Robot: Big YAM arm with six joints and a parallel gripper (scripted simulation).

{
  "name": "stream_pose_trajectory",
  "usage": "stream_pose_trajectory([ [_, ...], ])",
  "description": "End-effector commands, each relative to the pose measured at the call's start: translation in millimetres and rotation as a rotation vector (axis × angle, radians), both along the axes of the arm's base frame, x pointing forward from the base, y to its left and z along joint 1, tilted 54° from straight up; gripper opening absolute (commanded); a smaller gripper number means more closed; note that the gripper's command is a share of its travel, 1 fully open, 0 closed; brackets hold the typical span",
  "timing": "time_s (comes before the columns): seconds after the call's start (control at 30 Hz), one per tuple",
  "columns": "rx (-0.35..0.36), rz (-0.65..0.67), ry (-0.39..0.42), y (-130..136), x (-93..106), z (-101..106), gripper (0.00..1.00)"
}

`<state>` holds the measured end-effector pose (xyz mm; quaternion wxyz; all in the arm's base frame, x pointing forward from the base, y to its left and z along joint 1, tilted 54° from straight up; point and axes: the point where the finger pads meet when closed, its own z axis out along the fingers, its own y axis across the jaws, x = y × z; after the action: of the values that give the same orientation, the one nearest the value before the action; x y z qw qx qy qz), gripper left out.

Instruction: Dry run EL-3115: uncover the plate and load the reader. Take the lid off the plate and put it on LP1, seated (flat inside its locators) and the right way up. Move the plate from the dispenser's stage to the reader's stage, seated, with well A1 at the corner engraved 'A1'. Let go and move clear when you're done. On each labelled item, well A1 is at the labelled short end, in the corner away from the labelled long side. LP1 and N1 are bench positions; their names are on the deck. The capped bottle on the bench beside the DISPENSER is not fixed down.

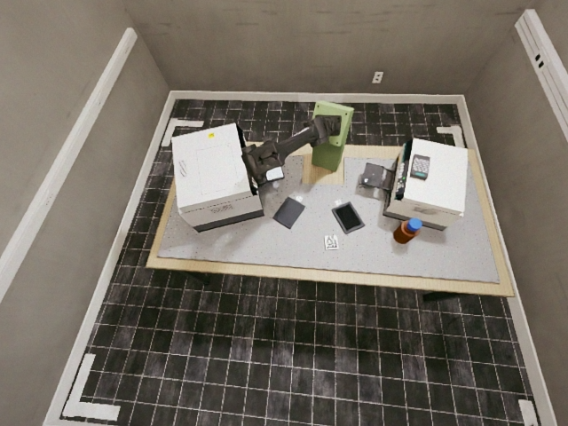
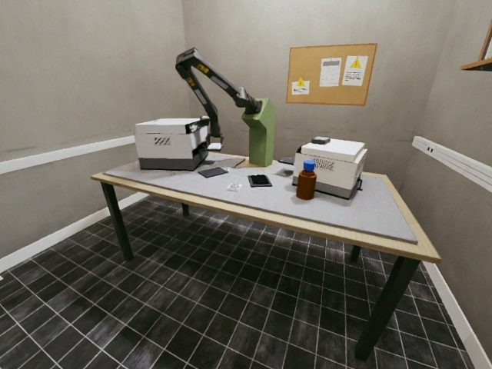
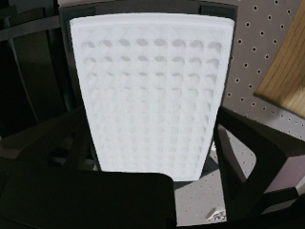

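Note:
The white plate is uncovered, wells up, at the dark stage of the left machine, the reader. My gripper is shut on the plate across its short side, one finger at each long side. Whether the plate lies fully flat cannot be told, and no A1 mark is readable. The dispenser's stage at the right shows no plate. A dark flat pad and a dark framed rectangle lie mid-bench; their names and any lid are not clear.
The amber bottle with a blue cap stands upright beside the dispenser. The green arm pedestal stands at the back. A small printed marker lies toward the front.

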<state>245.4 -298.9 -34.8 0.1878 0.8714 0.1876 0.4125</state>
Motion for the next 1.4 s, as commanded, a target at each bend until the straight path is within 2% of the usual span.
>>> stream_pose_trajectory([
  [0.0,-0.004,0.027,-0.003,-6.6,20.0,-4.4,0.86],
  [0.6,-0.003,0.033,-0.003,-7.0,23.5,-5.5,0.86],
  [0.63,0.012,-0.028,0.002,1.1,-9.2,0.5,0.86],
  [0.83,-0.012,0.003,0.0,-4.0,-1.5,6.7,0.86],
  [1.0,-0.03,-0.006,-0.008,-11.2,-5.5,12.7,0.86],
  [1.37,-0.004,-0.014,0.002,-1.7,-14.7,8.0,0.86],
])
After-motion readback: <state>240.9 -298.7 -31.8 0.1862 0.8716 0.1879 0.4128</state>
